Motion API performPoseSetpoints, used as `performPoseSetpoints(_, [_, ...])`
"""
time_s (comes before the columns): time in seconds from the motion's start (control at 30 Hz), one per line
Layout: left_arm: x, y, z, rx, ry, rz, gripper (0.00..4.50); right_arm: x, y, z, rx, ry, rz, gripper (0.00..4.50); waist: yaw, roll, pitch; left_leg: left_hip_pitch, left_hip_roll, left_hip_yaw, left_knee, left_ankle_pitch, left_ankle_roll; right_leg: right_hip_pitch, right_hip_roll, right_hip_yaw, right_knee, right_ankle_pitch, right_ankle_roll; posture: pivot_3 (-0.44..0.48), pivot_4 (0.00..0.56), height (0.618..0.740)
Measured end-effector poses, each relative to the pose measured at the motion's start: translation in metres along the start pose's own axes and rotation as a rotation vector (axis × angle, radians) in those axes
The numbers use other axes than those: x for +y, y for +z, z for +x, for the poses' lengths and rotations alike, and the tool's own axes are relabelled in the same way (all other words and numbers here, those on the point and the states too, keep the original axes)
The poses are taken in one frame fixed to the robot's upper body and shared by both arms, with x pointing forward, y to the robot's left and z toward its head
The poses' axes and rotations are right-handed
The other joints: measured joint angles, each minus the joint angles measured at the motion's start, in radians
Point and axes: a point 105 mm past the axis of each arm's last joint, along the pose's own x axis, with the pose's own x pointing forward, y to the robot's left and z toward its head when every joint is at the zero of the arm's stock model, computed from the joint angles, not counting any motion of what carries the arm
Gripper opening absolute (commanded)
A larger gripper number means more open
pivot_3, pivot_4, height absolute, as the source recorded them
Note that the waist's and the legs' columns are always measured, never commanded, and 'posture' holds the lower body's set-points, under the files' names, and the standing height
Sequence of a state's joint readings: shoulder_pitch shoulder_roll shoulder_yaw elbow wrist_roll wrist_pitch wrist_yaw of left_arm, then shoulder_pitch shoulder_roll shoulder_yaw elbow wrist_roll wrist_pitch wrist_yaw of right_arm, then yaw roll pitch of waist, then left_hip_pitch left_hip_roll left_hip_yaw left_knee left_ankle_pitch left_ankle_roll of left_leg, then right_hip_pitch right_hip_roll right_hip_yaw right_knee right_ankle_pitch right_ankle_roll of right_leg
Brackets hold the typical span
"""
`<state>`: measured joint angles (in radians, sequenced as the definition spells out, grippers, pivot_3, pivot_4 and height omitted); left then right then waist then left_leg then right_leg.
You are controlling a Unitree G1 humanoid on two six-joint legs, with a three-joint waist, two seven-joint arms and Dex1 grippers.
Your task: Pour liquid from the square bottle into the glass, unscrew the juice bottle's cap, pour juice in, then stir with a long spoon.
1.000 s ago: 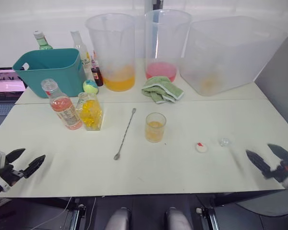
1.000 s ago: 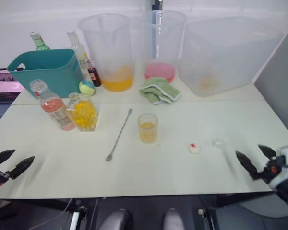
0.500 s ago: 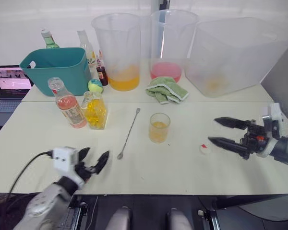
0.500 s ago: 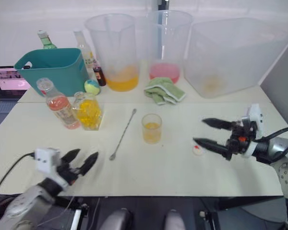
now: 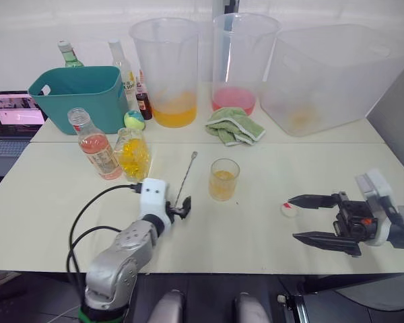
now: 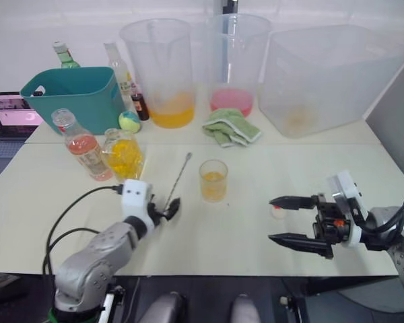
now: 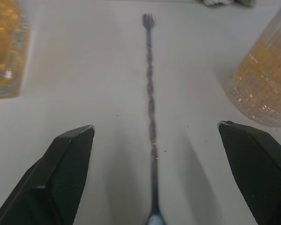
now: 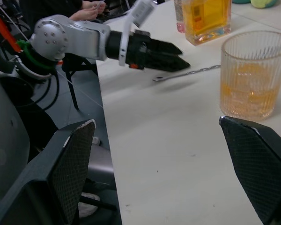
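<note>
Left gripper [image 5: 182, 210] has its fingers spread wide, grasping nothing, and it's still moving, right at the bowl end of the long spoon [image 5: 185, 180]. In the left wrist view the spoon [image 7: 151, 101] runs straight up the gap between the two fingers [image 7: 65, 168], not touching either one. It lies flat on the table [image 5: 256, 235], handle angling off toward 1 o'clock from the gripper.

Right gripper [image 5: 301, 218] is also released, fingers wide apart and empty, with the cap [image 5: 287, 209] sitting on the table just beside the upper fingertip.

The glass [image 5: 223, 179] stands upright at about 2 o'clock from the left gripper, near the spoon but apart from it, with some orange-yellow liquid in the bottom. At roughly 10 o'clock from the left gripper are the square bottle [image 5: 132, 155] with yellow stuff in it and the juice bottle [image 5: 97, 145] just beside it, open-topped, pink liquid partway up.

Further back: a teal bin [image 5: 77, 95], two big pitchers [image 5: 167, 70] holding orange and pink liquid, a green cloth [image 5: 233, 126] and a big clear tub [image 5: 330, 77].
</note>
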<state>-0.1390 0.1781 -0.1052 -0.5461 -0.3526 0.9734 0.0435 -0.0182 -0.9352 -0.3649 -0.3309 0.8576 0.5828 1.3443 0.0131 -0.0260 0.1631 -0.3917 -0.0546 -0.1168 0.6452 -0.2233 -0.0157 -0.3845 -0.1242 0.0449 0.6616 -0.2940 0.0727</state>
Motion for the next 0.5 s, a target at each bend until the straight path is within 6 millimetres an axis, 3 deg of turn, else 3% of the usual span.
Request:
performPoseSetpoints(0.2, [-0.007, -0.004, 0.017, 0.083, -0.026, 0.085, 4.46, 0.003, 0.009, 0.004, -0.02, -0.021, -0.005, 4.5, 0.004, 0.0, 0.0, 0.002, 0.0, 0.0, 0.0, 0.0, 0.0, 0.002, 0.0, 0.0, 0.0, 0.0, 0.0, 0.0, 0.15, 0.738])
performPoseSetpoints(0.4, [0.001, -0.01, 0.016, 0.104, -0.021, 0.073, 2.8, 0.002, 0.01, 0.003, -0.031, -0.038, -0.005, 4.5, 0.0, 0.002, -0.001, 0.009, 0.0, -0.001, -0.001, -0.001, 0.001, 0.012, 0.0, -0.002, -0.006, -0.001, 0.002, 0.0, 0.15, 0.738])
performPoseSetpoints(0.5, [0.004, -0.01, 0.015, 0.102, -0.014, 0.075, 1.72, 0.003, 0.007, 0.002, -0.032, -0.04, 0.005, 4.5, 0.0, 0.002, -0.001, 0.008, 0.0, -0.001, -0.001, -0.001, 0.001, 0.013, 0.0, -0.001, -0.007, -0.001, 0.002, 0.0, 0.15, 0.738])
